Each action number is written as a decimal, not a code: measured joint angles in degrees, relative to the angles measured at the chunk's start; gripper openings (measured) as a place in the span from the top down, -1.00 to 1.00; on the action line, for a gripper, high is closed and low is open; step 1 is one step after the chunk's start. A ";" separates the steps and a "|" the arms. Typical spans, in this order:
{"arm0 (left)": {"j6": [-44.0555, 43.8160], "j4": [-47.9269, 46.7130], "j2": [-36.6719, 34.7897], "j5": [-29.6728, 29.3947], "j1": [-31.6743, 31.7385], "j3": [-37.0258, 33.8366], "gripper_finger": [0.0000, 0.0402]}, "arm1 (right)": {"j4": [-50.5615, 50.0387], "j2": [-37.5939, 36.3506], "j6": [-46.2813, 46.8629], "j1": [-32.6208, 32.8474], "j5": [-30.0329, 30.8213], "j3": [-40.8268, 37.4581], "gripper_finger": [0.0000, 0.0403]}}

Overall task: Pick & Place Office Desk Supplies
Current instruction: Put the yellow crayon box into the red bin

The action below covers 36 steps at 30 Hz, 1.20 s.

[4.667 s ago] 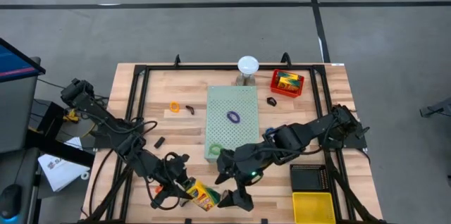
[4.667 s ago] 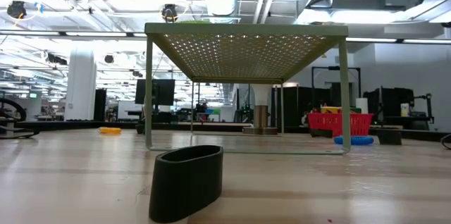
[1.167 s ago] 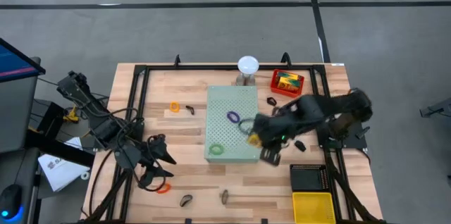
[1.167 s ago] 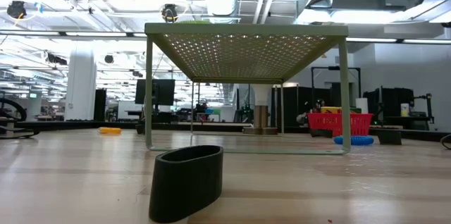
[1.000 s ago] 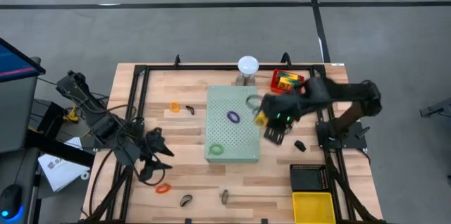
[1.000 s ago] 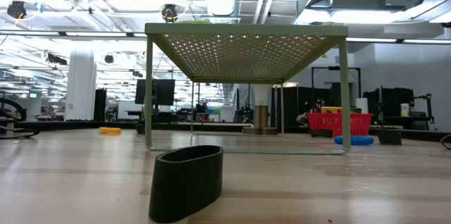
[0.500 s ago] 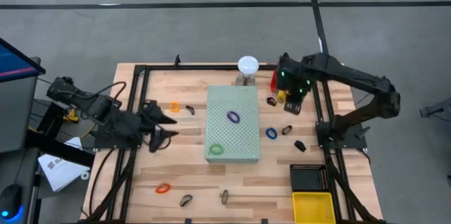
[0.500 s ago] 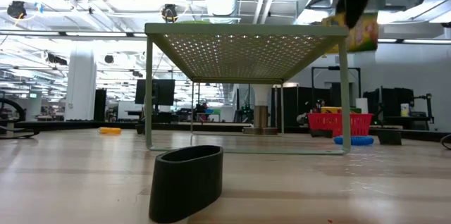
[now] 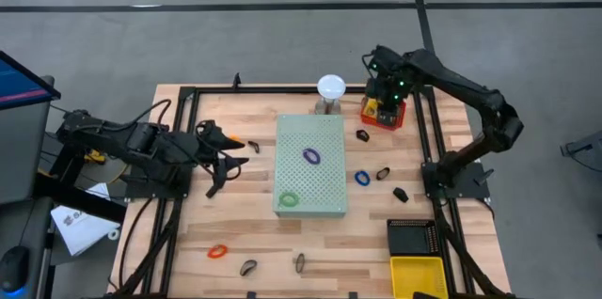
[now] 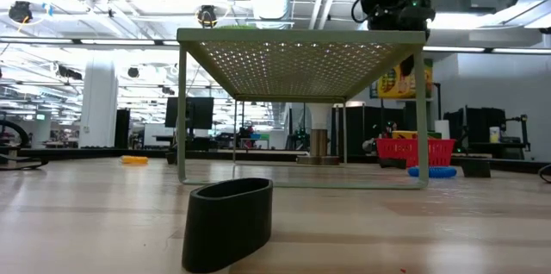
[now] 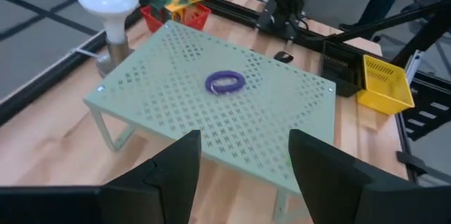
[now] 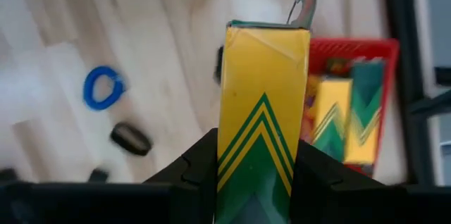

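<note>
My right gripper (image 9: 384,102) hangs over the red basket (image 9: 386,117) at the table's far right, shut on a yellow box with green chevrons (image 12: 262,104). In the low view the box (image 10: 398,77) hangs below the gripper. Another printed box (image 12: 349,122) lies in the basket. My left gripper (image 9: 224,156) hovers open at the table's left, beside the pale-green perforated board (image 9: 311,177). A purple loop (image 9: 311,155) and a green loop (image 9: 288,199) lie on the board. A blue loop (image 9: 362,178) and an orange loop (image 9: 217,251) lie on the table. My right gripper pinches the yellow box between its two fingers, by the two narrow sides at the green-chevron end (image 12: 229,171). The fingers come from above, pointing down. The box hangs below them, roughly upright, lifted clear above the red basket.
A white dome on a grey stand (image 9: 330,87) stands behind the board. Black clips (image 9: 383,174) lie right of the board and near the front edge (image 9: 248,267). A black tray (image 9: 412,236) and a yellow bin (image 9: 417,275) sit at the front right.
My right gripper has carried the yellow box from near the table's front edge toward the table's far right, over the red basket. My left gripper has moved from the front left toward the far edge and the board, opening wider.
</note>
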 joint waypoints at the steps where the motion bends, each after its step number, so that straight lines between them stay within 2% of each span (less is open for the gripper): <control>1: 0.57 -0.22 0.20 0.14 0.10 -0.02 -0.05 | 0.24 0.04 -0.59 -0.69 -0.05 0.00 0.43; 13: 1.34 0.55 0.79 0.66 0.10 -0.02 -0.05 | 2.67 1.60 -3.75 -5.27 -0.30 -0.34 0.42; 28: 0.88 0.53 0.79 1.18 -1.84 -0.02 -0.05 | 5.72 2.91 -7.38 -6.71 0.61 -12.52 0.42; 36: 0.48 0.53 0.79 1.18 -1.76 -0.02 -0.05 | 9.38 2.75 -8.61 -7.70 0.45 -14.41 0.44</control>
